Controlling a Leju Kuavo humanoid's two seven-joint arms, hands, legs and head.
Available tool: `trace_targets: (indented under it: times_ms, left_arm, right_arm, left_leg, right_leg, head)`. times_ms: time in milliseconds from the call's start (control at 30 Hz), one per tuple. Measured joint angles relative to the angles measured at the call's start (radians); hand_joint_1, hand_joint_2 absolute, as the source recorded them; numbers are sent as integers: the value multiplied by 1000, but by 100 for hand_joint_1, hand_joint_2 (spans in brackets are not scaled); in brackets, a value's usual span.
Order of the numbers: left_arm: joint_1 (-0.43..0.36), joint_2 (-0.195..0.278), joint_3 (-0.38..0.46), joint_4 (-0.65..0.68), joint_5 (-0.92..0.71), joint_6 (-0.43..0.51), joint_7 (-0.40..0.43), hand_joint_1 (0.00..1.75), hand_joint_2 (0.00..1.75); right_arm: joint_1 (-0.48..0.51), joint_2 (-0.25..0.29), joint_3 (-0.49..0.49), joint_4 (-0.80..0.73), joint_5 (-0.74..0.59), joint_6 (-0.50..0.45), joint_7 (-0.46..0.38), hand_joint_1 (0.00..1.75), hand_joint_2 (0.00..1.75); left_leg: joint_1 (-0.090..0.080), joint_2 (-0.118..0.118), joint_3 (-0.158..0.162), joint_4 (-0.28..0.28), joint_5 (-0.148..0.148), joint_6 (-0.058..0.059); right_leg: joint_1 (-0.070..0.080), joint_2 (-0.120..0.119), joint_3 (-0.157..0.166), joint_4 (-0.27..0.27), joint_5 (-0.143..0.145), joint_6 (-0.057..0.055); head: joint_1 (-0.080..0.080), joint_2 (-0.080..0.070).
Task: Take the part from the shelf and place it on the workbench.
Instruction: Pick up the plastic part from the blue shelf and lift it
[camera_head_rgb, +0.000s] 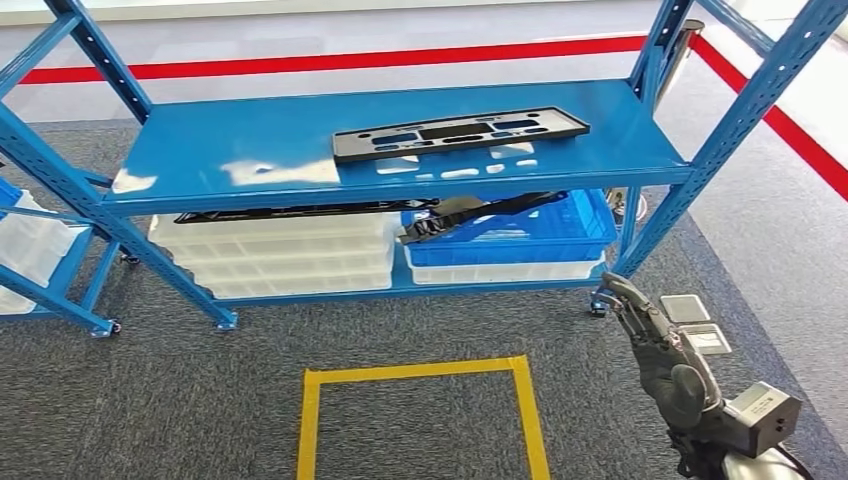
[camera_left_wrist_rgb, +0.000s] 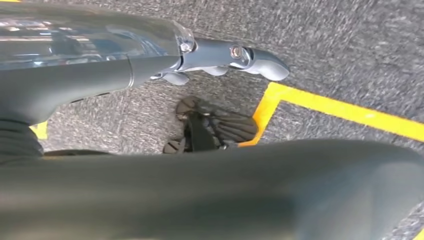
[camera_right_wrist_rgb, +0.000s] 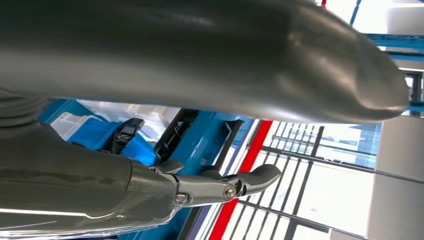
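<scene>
Dark grey jointed fingers on the right hand (camera_head_rgb: 660, 345) with small square pale plates beside them and a boxy grey block with a white label at the wrist, plus smooth grey shells, glossy silver cover and a visible screw on the left hand (camera_left_wrist_rgb: 220, 57).
</scene>
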Motion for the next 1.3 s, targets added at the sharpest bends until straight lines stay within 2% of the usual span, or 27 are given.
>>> trace_targets:
  times_ms: [67, 100, 133, 200, 233, 267, 300, 367, 433, 500, 567, 600, 633, 667, 700, 733, 767, 800, 933, 1000, 1067, 1100, 1133, 1167, 1233, 1267, 1300]
  left_arm:
    - [1, 0, 0, 1, 0, 0, 1, 0, 0]
    - [2, 0, 0, 1, 0, 1, 3, 0, 0]
    - [3, 0, 0, 1, 0, 1, 4, 0, 0]
    - [3, 0, 0, 1, 0, 2, 8, 0, 0]
    - [2, 0, 0, 1, 0, 2, 10, 0, 0]
    - [1, 0, 0, 1, 0, 2, 11, 0, 0]
    - [1, 1, 0, 1, 1, 2, 12, 0, 0]
    - [0, 1, 0, 1, 1, 3, 14, 0, 0]
    - [0, 1, -1, 1, 2, 3, 15, 0, 0]
    - [-1, 1, -1, 2, 3, 2, 16, 0, 0]
    - [-1, 1, -1, 2, 6, 1, 14, 0, 0]
    - [-1, 0, -1, 3, 8, 1, 13, 0, 0]
    - [0, 0, -1, 3, 9, 1, 13, 0, 0]
    - [0, 0, -1, 4, 9, 1, 12, 0, 0]
    - [0, 0, -1, 4, 10, 1, 12, 0, 0]
    - [0, 0, -1, 5, 10, 1, 12, 0, 0]
    - [-1, 0, -1, 5, 10, 1, 11, 0, 0]
    - [-1, 0, -1, 5, 10, 2, 11, 0, 0]
    - [-2, 0, -1, 5, 10, 6, 11, 0, 0]
    - [-2, -1, -1, 5, 9, 7, 11, 0, 0]
    - [-1, -1, -1, 5, 9, 8, 11, 0, 0]
    - [1, -1, -2, 5, 9, 8, 11, 0, 0]
    - [2, -1, -2, 5, 9, 8, 11, 0, 0]
    - [3, -1, -2, 5, 9, 8, 11, 0, 0]
    - [2, 0, -1, 5, 9, 8, 10, 0, 0]
    - [2, 1, -1, 5, 9, 8, 9, 0, 0]
    - [2, 2, -1, 5, 9, 8, 8, 0, 0]
  right_arm:
    - [-2, 1, 0, 3, 8, -1, 0, 0, 0]
    - [-3, 1, 0, 5, 13, -3, 0, 0, 0]
    - [-6, 1, 0, 7, 17, -4, 0, 0, 0]
    - [-14, 1, 0, 8, 22, -7, 0, 0, 0]
    - [-20, 1, 0, 9, 24, -8, 0, 0, 0]
    - [-26, 1, 0, 10, 26, -9, 0, 0, 0]
    - [-32, 1, 0, 12, 27, -10, 0, 0, 0]
    - [-43, 1, 2, 15, 30, -13, 1, 0, 0]
    - [-55, 0, 3, 17, 31, -19, 6, 0, 0]
    - [-65, -1, 5, 21, 31, -27, 16, 0, 0]
    - [-69, -2, 6, 27, 31, -35, 26, 0, 0]
    - [-70, -2, 6, 29, 31, -40, 31, 0, 0]
    - [-71, -2, 7, 31, 31, -43, 35, 0, 0]
    - [-74, -2, 8, 33, 31, -47, 38, 0, 0]
    - [-76, -2, 8, 34, 32, -50, 40, 0, 0]
    - [-79, -2, 8, 34, 33, -54, 43, 0, 0]
    - [-81, -2, 8, 35, 35, -58, 45, 0, 0]
    - [-81, -2, 9, 35, 38, -62, 49, 0, 0]
    - [-79, -1, 9, 32, 47, -74, 54, 0, 0]
    - [-79, -1, 9, 29, 49, -77, 54, 0, 0]
    - [-77, -1, 9, 27, 49, -78, 54, 0, 0]
    - [-76, -1, 9, 27, 50, -78, 54, 0, 0]
    - [-75, -1, 9, 27, 51, -78, 54, 0, 0]
    - [-75, -1, 9, 27, 52, -79, 54, 0, 0]
    - [-75, -1, 9, 26, 54, -80, 53, 0, 0]
    - [-76, 0, 9, 25, 55, -81, 53, 0, 0]
    - [-77, 0, 9, 25, 57, -81, 53, 0, 0]
  left_leg:
    - [2, 0, -64, 129, -48, -5]
    - [2, 0, -81, 157, -47, -4]
    - [2, 0, -79, 146, -25, -2]
    - [0, -1, -31, 25, 53, 8]
    - [-3, -1, -4, -38, 82, 15]
    - [-5, -2, 16, -84, 98, 20]
    - [-8, -2, 25, -106, 100, 25]
    - [-10, -2, 27, -116, 95, 30]
    - [-6, -1, 32, -127, 99, 37]
    - [-2, 0, 36, -134, 101, 44]
    - [-3, 1, 37, -134, 100, 47]
    - [-3, 1, 38, -134, 99, 47]
    - [-2, 1, 40, -134, 97, 47]
    - [-2, 0, 43, -133, 95, 46]
    - [-1, 0, 47, -132, 91, 42]
    - [-3, 0, 50, -130, 87, 37]
    - [-5, -1, 51, -127, 83, 31]
    - [-6, -1, 51, -125, 80, 26]
    - [-5, -1, 49, -114, 66, 14]
    - [-2, -1, 15, -35, 20, 3]
    - [1, -1, -55, 101, -35, -4]
    - [1, -1, -83, 150, -44, -5]
    - [0, -1, -95, 161, -32, -3]
    - [0, -1, -87, 133, -1, 1]
    - [-5, -3, -37, 5, 79, 17]
    - [-8, -4, -15, -49, 104, 25]
    - [-12, -5, -1, -82, 115, 32]
  right_leg:
    - [1, -1, 1, 0, -2, -3]
    - [1, 0, 2, 0, -3, -4]
    - [2, 1, 4, 0, -4, -4]
    - [2, 3, 12, 0, -9, -2]
    - [4, 4, 15, 0, -12, 0]
    - [4, 5, 16, 1, -14, 4]
    - [5, 5, 15, 1, -15, 9]
    - [4, 4, 14, -2, -15, 19]
    - [4, 3, 10, 13, -29, 29]
    - [3, 3, -28, 99, -80, 35]
    - [2, 3, -93, 229, -132, 39]
    - [2, 3, -116, 268, -137, 41]
    - [2, 3, -121, 271, -121, 43]
    - [1, 2, -107, 233, -87, 44]
    - [0, 2, -80, 167, -44, 45]
    - [1, 1, -52, 101, -13, 44]
    - [2, 1, -29, 49, 5, 40]
    - [3, 1, -17, 19, 10, 35]
    - [3, 3, -10, 6, 1, 11]
    - [-1, 1, -5, 5, -1, 1]
    - [0, 0, -2, 5, -5, -4]
    - [1, 0, 0, 5, -7, -6]
    - [2, 1, 3, 5, -10, -6]
    - [3, 2, 9, 5, -14, -6]
    - [4, 4, 22, 4, -23, -4]
    - [5, 5, 26, 4, -26, -2]
    - [4, 5, 26, 4, -29, 2]
  head:
    - [0, 0]
    - [0, 0]
    - [0, 0]
    - [0, 0]
    - [0, 0]
    - [0, 0]
    - [0, 0]
    - [0, 0]
    - [0, 0]
    - [0, 0]
    - [1, 0]
    - [1, 0]
    - [1, 0]
    - [1, 0]
    - [1, 0]
    - [1, 0]
    - [1, 0]
    - [0, 0]
    - [0, 0]
    - [0, 0]
    - [0, 0]
    - [0, 0]
    - [0, 0]
    - [0, 0]
    - [0, 0]
    - [0, 0]
    - [0, 0]
